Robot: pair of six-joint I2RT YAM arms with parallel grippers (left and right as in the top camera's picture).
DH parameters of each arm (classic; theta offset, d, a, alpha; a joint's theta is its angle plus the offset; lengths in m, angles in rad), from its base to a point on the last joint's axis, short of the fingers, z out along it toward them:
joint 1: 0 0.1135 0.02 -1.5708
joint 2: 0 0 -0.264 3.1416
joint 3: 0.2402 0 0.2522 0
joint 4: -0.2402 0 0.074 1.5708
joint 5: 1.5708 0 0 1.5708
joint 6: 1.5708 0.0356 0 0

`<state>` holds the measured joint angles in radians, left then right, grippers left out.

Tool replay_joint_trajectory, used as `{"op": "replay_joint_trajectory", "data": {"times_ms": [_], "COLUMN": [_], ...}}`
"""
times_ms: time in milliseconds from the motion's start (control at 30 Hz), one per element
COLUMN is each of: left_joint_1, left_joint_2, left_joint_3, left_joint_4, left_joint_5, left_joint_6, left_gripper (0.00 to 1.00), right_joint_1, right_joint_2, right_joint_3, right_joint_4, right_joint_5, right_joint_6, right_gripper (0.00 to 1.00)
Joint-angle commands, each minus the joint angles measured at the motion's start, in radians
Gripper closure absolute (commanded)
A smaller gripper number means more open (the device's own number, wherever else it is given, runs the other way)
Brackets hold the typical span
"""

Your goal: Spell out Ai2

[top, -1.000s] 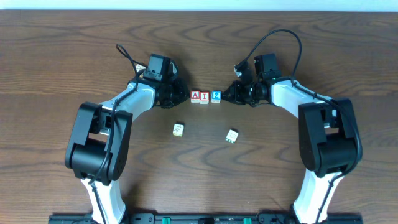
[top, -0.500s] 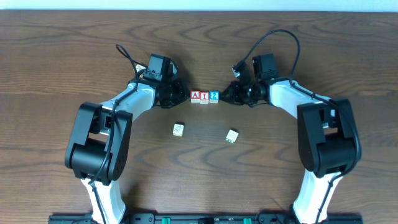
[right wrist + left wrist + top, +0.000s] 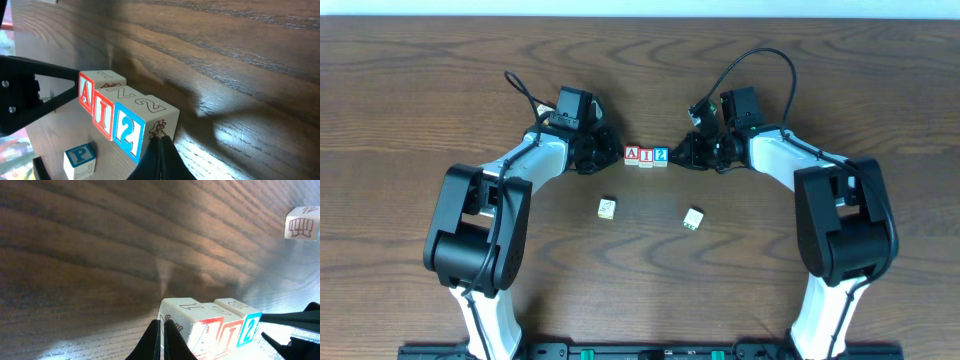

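Observation:
Three blocks stand in a touching row at mid-table: a red A block point(image 3: 633, 154), a red I block point(image 3: 647, 154) and a blue 2 block point(image 3: 661, 154). They also show in the left wrist view as A point(image 3: 206, 332), I point(image 3: 231, 333), 2 point(image 3: 251, 327), and in the right wrist view as A point(image 3: 85, 94), I point(image 3: 103, 115), 2 point(image 3: 127, 133). My left gripper point(image 3: 613, 152) is shut and empty, its tips point(image 3: 161, 330) against the A block's left side. My right gripper point(image 3: 678, 155) is shut and empty, its tips point(image 3: 158, 141) against the 2 block's right side.
Two spare blocks lie nearer the front: one point(image 3: 607, 207) at left centre and one point(image 3: 693, 219) at right centre. A blue P block point(image 3: 80, 159) shows in the right wrist view.
My right gripper has pushed the 2 block left until it touches the I block, and the whole row has slid slightly left. My left arm has stayed in place.

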<state>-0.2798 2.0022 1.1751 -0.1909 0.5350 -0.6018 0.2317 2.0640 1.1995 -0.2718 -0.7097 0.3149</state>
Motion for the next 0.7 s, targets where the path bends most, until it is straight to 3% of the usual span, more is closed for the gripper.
{"op": "replay_joint_trajectory", "data": {"times_ms": [0, 400, 667], "left_joint_1": [-0.002, 0.013, 0.039], "left_joint_2": [0.018, 0.017, -0.027], "left_joint_3": [0.003, 0.004, 0.006], "left_joint_4": [-0.023, -0.030, -0.040], "left_joint_5": [-0.012, -0.014, -0.020], "left_joint_6": [0.019, 0.042, 0.092], "left_gripper": [0.94, 0.94, 0.94], "right_joint_1": [0.010, -0.021, -0.056], "right_joint_2": [0.003, 0.003, 0.003], "right_joint_3": [-0.001, 0.010, 0.117], "right_joint_4": [0.002, -0.025, -0.204], "right_joint_5": [-0.003, 0.004, 0.043], "right_joint_6": [0.010, -0.010, -0.125], "right_gripper": [0.98, 0.99, 0.98]}}
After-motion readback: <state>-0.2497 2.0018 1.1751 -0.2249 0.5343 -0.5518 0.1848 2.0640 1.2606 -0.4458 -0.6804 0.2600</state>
